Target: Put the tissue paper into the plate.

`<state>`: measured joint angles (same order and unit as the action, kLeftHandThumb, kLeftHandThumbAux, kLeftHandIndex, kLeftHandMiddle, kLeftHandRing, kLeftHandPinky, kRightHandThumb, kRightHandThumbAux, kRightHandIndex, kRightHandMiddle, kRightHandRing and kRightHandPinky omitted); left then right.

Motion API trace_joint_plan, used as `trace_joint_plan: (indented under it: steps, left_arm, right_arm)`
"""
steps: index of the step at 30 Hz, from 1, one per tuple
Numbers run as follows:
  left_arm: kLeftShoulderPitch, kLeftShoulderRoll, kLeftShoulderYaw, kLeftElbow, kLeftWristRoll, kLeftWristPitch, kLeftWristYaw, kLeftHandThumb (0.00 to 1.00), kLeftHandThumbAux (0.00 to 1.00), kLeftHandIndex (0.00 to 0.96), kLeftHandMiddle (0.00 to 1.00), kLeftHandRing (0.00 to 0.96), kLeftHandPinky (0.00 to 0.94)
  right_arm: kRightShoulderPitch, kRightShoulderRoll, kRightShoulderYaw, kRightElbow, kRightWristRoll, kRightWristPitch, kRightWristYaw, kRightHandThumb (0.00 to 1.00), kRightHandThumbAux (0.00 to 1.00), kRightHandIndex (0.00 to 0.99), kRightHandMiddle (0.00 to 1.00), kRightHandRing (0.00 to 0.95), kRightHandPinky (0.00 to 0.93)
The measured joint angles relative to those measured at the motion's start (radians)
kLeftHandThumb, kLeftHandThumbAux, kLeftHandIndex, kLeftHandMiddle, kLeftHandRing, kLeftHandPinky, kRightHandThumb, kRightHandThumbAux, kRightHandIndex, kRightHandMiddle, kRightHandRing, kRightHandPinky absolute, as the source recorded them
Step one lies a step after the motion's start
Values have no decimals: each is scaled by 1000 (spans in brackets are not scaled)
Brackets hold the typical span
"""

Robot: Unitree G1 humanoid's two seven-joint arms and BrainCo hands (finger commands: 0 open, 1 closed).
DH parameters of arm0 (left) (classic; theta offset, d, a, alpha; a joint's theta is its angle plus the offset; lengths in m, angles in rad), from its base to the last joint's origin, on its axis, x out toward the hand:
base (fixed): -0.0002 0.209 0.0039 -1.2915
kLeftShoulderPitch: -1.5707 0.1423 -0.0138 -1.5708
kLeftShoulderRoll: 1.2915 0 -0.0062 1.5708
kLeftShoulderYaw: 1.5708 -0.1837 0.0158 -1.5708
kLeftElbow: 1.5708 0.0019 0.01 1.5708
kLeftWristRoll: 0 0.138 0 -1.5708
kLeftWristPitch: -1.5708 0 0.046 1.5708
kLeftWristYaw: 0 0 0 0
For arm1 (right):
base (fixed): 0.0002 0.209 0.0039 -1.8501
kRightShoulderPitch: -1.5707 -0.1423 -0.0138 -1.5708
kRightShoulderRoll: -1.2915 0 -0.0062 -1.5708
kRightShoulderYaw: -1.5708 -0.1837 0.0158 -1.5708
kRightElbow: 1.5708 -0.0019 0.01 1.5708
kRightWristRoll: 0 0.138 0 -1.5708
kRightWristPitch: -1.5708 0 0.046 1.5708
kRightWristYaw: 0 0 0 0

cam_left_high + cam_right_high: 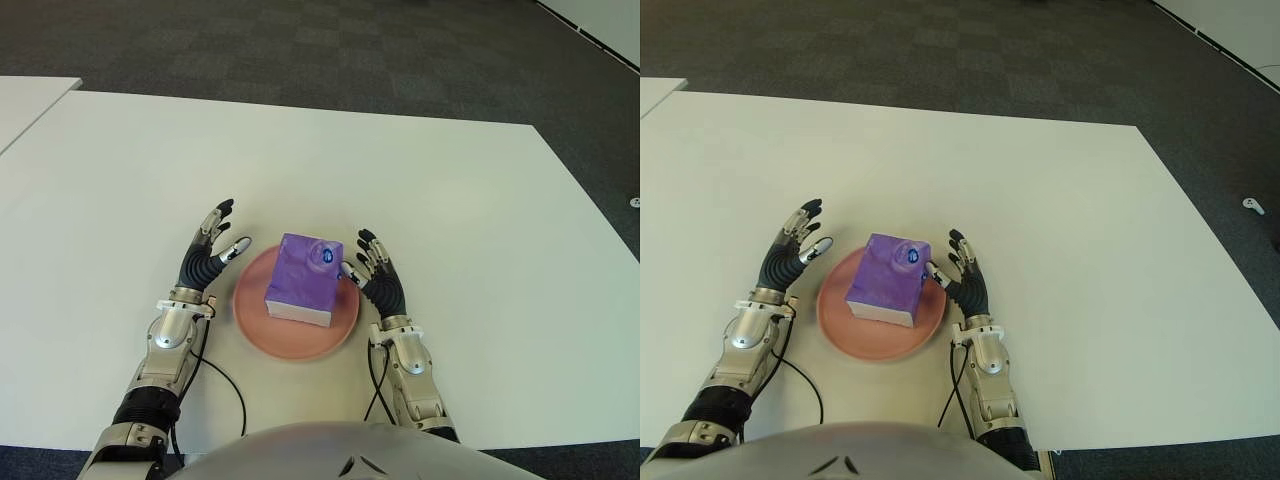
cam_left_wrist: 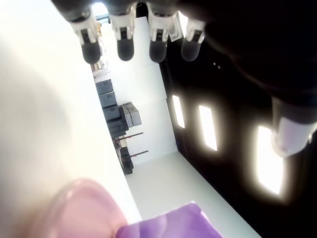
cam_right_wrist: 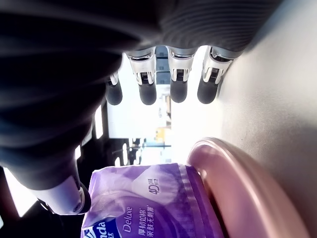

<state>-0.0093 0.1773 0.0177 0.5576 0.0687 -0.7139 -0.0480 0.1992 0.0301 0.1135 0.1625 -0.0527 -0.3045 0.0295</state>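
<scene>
A purple tissue pack [image 1: 304,279] lies inside the pink plate [image 1: 250,318] near the table's front edge. My left hand [image 1: 212,252] is just left of the plate, fingers spread and holding nothing. My right hand [image 1: 368,266] is at the plate's right rim, fingers open, its thumb close to the pack but not gripping it. The right wrist view shows the pack [image 3: 148,203] resting in the plate [image 3: 247,193] below straight fingers [image 3: 179,84]. In the left wrist view the plate rim [image 2: 84,203] and a pack corner [image 2: 173,225] lie beyond the extended fingers [image 2: 125,42].
The white table [image 1: 420,200] stretches wide on all sides of the plate. A second white table corner [image 1: 25,100] is at the far left. Dark carpet [image 1: 300,50] lies beyond the far edge. Cables [image 1: 225,385] trail from both wrists.
</scene>
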Motion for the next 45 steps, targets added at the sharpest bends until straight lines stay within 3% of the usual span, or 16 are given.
trace_joint_plan:
  steps: [15, 26, 45]
  left_arm:
    - [-25, 42, -60, 54, 12, -68, -30, 0, 473, 0, 0, 0, 0]
    - [-74, 48, -35, 126, 9, -68, -28, 0, 469, 0, 0, 0, 0]
    - [-127, 30, 14, 231, 4, -81, 121, 0, 502, 0, 0, 0, 0]
  right_arm:
    - [0, 4, 9, 3, -3, 0, -5, 4, 718, 0, 7, 0, 0]
    - [-1, 6, 13, 2, -2, -1, -8, 13, 726, 0, 10, 0, 3]
    - [16, 6, 15, -13, 0, -1, -14, 9, 720, 0, 13, 0, 4]
